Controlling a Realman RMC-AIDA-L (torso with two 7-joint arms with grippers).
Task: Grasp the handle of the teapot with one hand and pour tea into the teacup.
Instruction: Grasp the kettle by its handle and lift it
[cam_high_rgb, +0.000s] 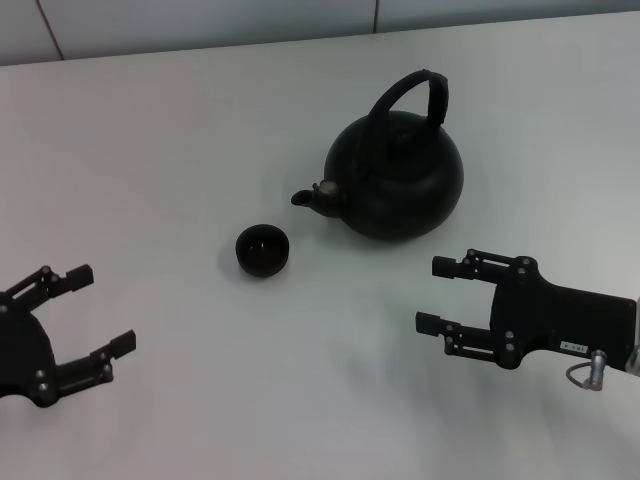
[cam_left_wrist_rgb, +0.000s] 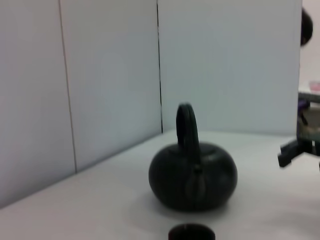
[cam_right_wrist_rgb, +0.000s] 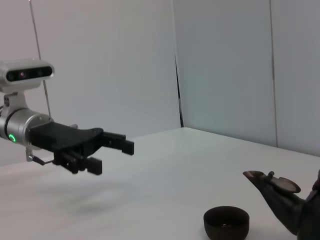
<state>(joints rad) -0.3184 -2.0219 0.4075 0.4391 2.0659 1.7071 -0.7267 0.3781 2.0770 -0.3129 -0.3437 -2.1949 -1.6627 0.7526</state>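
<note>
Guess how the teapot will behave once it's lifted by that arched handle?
The teapot looks bulky, so probably heavy. Held by its handle, it may swing. Its round body likely sits stably. Both grippers, left and right, are open and clear.

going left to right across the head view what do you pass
left gripper, open, low at the left edge → teacup → teapot with its spout toward the cup and the handle arched over its top → right gripper, open, in front of the teapot, at the right
</note>
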